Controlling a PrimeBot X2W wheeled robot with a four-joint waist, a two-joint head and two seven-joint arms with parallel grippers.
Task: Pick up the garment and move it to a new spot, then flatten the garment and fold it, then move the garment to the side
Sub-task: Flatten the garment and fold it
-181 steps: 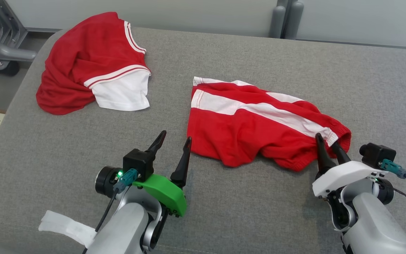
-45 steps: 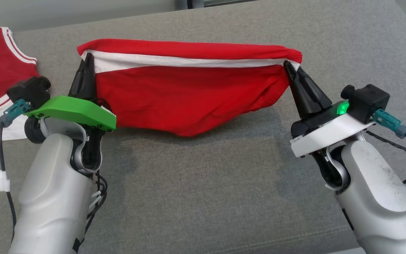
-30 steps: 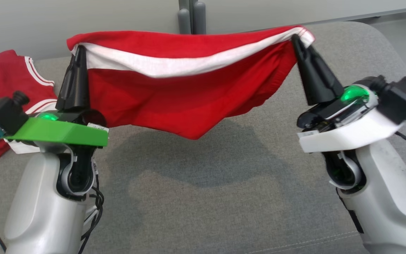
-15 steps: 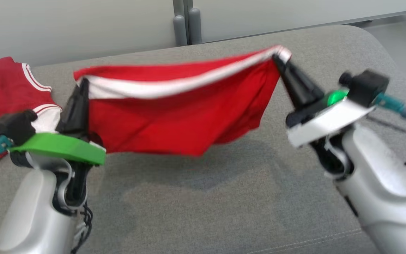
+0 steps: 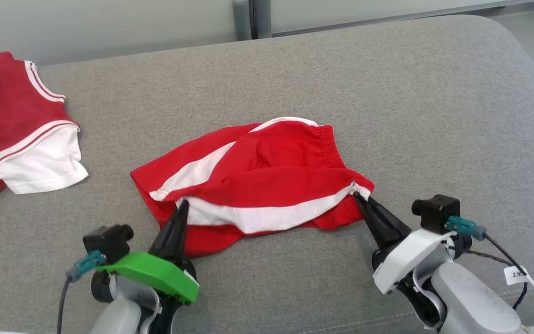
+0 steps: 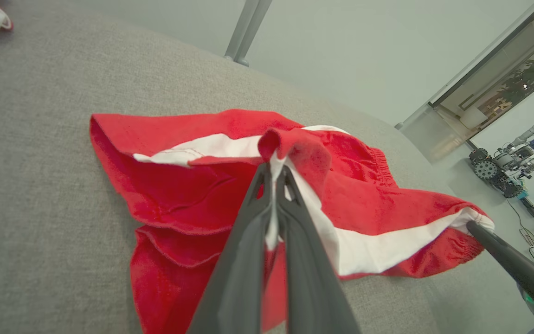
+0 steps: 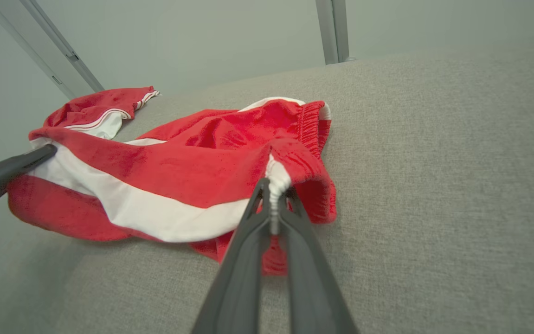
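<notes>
Head view, both arms low at the near edge of the grey fabric-covered bench; garment = red shorts with white side stripes, lying crumpled about mid-bench, toward the near side; far part rests on the fabric with the gathered elastic waistband at the right of the heap; near edge, a white stripe bordered in red, runs between the two end effectors and sags a little in the middle

left end effector: clenched on the garment's near-left corner; in the left wrist view the two dark fingers lie pressed together with a strip of white and red cloth pinched between them and a fold of red cloth bunched over the tips; green housing sits behind the fingers

right end effector: clenched on the near-right corner, where the white stripe meets the gathered red hem; in the right wrist view the white seam is caught between the closed fingers; white housing behind them; a small white tag hangs on the arm's cable

second garment, dark red with white trim and a white panel, lies at the far left of the bench, well apart from the shorts and from both arms

grey post stands against the pale wall behind the far edge
</notes>
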